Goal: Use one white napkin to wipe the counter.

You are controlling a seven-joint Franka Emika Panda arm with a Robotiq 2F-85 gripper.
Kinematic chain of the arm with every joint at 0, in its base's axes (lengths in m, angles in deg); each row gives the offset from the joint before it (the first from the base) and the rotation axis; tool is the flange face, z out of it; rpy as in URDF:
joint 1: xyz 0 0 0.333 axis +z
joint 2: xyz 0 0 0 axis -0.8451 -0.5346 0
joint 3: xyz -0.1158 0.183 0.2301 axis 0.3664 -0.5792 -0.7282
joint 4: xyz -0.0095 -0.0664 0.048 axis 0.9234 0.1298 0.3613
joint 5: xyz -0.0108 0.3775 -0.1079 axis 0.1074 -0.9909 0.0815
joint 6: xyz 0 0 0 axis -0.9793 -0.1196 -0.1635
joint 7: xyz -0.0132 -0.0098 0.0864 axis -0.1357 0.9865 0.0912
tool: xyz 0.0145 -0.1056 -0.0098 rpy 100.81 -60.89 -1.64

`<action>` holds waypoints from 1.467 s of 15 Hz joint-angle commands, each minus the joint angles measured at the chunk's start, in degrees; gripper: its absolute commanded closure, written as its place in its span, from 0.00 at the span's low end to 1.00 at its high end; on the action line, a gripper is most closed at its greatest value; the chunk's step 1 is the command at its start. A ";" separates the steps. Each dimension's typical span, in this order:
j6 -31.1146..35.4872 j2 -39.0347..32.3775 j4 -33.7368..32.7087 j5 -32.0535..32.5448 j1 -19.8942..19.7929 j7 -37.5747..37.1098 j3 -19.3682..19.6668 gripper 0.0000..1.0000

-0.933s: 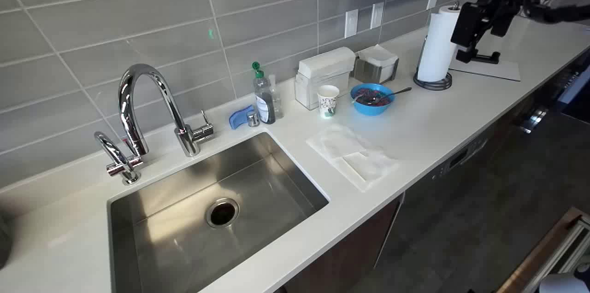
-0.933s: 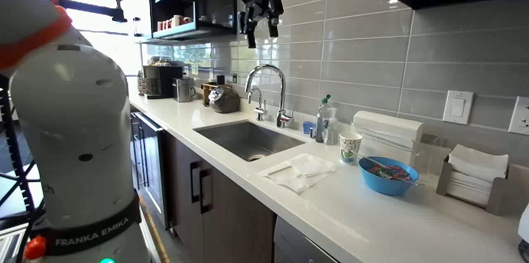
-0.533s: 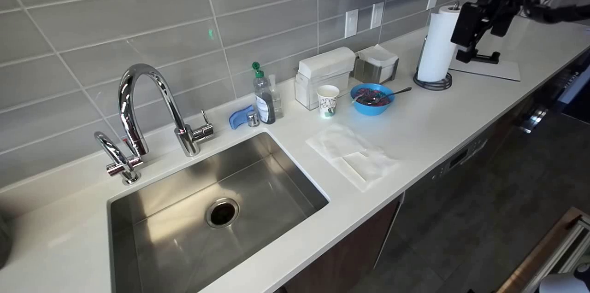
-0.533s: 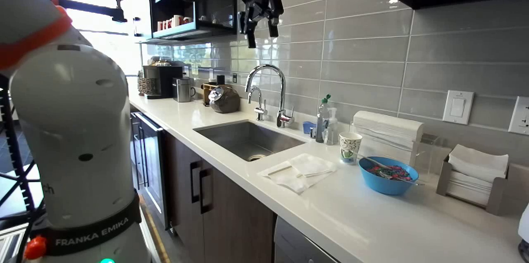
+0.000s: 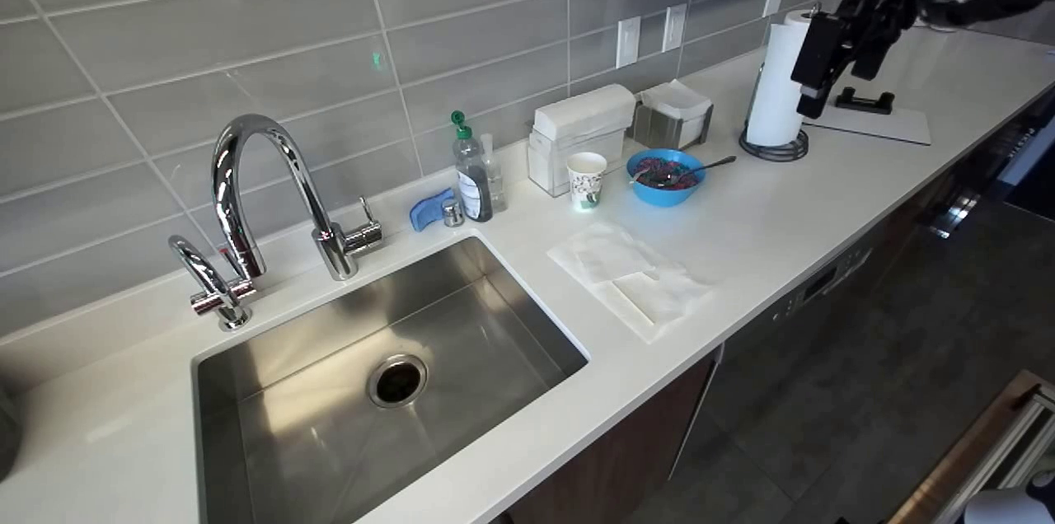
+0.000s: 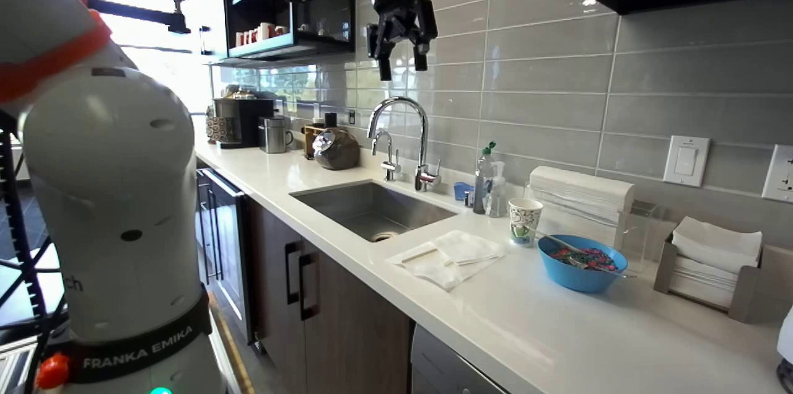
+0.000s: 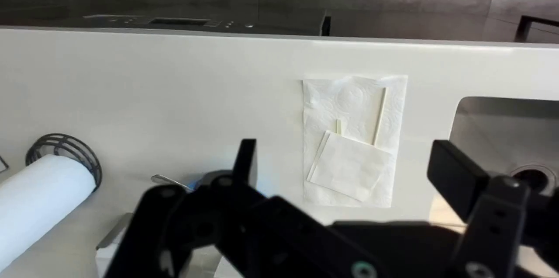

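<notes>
A thin white napkin (image 7: 351, 164), square and slightly crumpled, lies flat on a larger white paper sheet (image 7: 345, 99) on the counter (image 7: 174, 81). The napkin also shows in both exterior views (image 5: 606, 256) (image 6: 464, 246), right beside the sink. Two thin pale strips lie on the sheet, partly under the napkin. My gripper (image 7: 343, 151) is open and empty, its fingers wide apart. In both exterior views the gripper (image 5: 839, 86) (image 6: 403, 70) hangs high above the counter. In the wrist view the napkin appears between the fingers, well below them.
A blue bowl (image 5: 666, 188) with a spoon and a paper cup (image 5: 586, 180) stand beside the napkin. Behind are a paper towel dispenser (image 5: 581, 137), a napkin holder (image 6: 706, 282) and soap bottles. A paper towel roll (image 5: 779, 87) and the steel sink (image 6: 372, 211) flank the area.
My gripper has shifted slightly, to the left in one exterior view and right and a little down in another. It stays open. The napkin and other objects have not moved.
</notes>
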 commanded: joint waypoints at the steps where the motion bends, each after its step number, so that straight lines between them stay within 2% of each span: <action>1: 8.79 -4.25 3.14 -5.35 2.00 6.28 5.57 0.00; 7: 21.65 -12.28 10.20 -21.46 4.40 20.30 13.12 0.00; 11: 28.12 -19.98 13.06 -26.26 3.40 27.31 15.38 0.00; 13: 33.40 -24.02 14.16 -28.51 2.85 30.20 16.00 0.00; 14: 29.63 -20.27 13.57 -26.01 2.18 27.15 14.59 0.00; 16: 30.57 -22.14 13.64 -26.17 1.75 27.73 14.55 0.00; 21: 30.54 -20.89 13.30 -26.13 1.93 27.63 14.32 0.00; 22: 32.31 -23.35 12.56 -27.74 1.97 27.79 14.80 0.00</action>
